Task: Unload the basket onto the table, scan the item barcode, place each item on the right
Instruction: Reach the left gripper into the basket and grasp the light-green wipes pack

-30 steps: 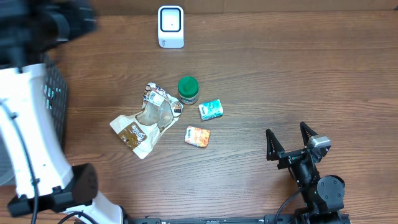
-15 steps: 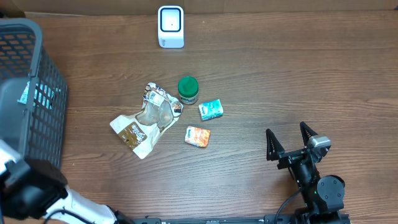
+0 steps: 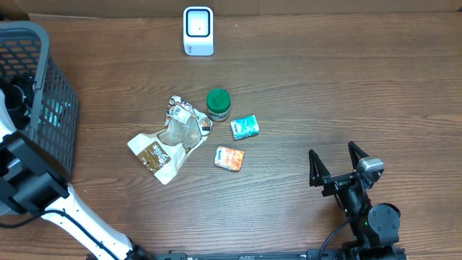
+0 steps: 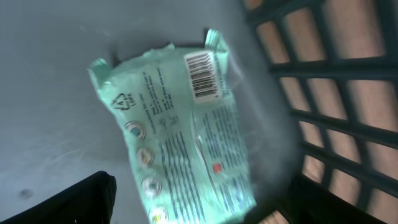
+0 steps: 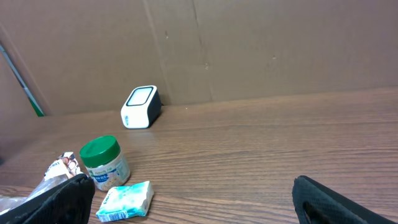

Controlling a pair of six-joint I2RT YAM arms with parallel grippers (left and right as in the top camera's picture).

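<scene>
Overhead, the right jaws are standing apart above the table [image 3: 325, 87]. Left wrist: left jaws are hanging apart over a mint packet [image 4: 180, 130] lying barcode-up inside the basket [image 4: 339, 66]. Right wrist: scanner [image 5: 140, 107] is sitting beyond the jar [image 5: 104, 163].

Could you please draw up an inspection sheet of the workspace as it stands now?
Surface: wooden table, nothing spilled.
Job's things: white scanner at the far edge; green-lidded jar, teal packet, orange packet and crumpled bag grouped mid-table; mint packet lying barcode up inside the grey basket at the left.
Clutter: nothing seen.
Grippers: left gripper open over the mint packet, not holding it; right gripper open and empty.
Cables: black cable by the right arm's base.
Surroundings: cardboard wall behind the table.
</scene>
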